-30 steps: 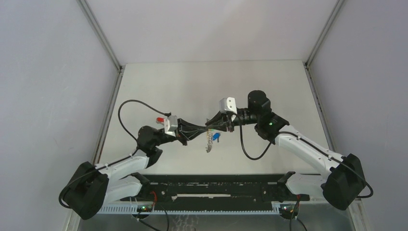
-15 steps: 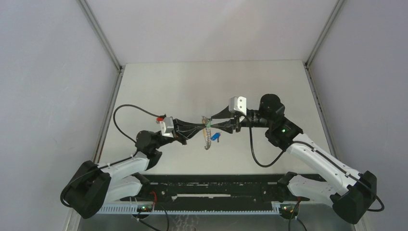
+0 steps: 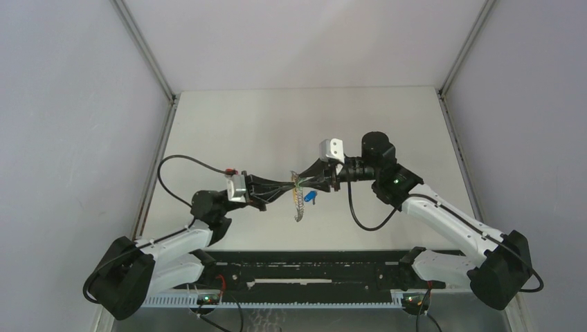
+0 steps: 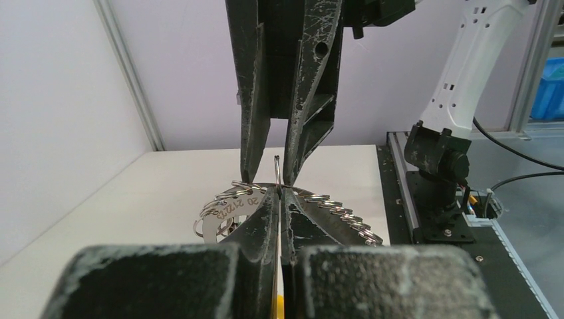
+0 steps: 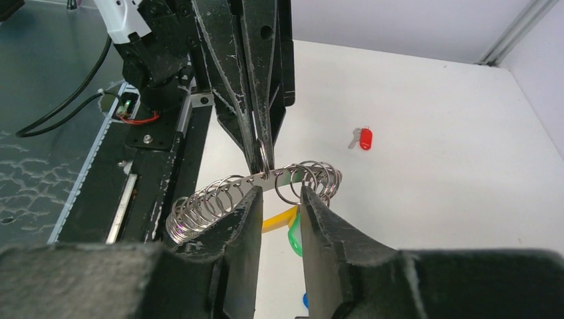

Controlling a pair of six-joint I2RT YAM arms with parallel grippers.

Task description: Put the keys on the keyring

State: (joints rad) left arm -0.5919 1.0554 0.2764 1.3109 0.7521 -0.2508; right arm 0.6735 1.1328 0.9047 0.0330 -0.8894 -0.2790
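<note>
Keyring (image 4: 277, 169) is pinched mid-air in pressed-together left claw (image 4: 280, 194); right claw (image 5: 281, 193), slightly spread, has been brought back to it. Red key (image 5: 364, 139) is left on table (image 5: 432, 100); threading is judged pending.

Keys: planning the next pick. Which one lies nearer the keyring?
The blue key, right beside the keyring; the red key lies well away from it.

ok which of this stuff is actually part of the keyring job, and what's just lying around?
Job: keyring pinched in left gripper, its chain of rings, red key, blue key, right gripper.
Lying about: cable, black rail at the near edge.
</note>
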